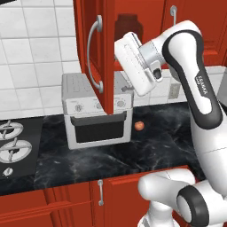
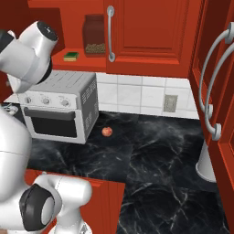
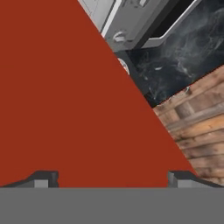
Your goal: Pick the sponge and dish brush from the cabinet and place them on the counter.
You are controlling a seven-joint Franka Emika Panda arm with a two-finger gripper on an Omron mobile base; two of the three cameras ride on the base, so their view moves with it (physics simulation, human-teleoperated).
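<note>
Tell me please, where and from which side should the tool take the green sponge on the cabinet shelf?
Probably across its two short sides, coming level from the open front of the cabinet. The sponge lies flat and low near the shelf's front edge, apart from the dark jar beside it. The shelf leaves little room above. The tool stands open.

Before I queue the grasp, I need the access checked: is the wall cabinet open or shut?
Open. One cabinet door swings out over the toaster oven, and the right base view shows the sponge on the exposed inner shelf.
</note>
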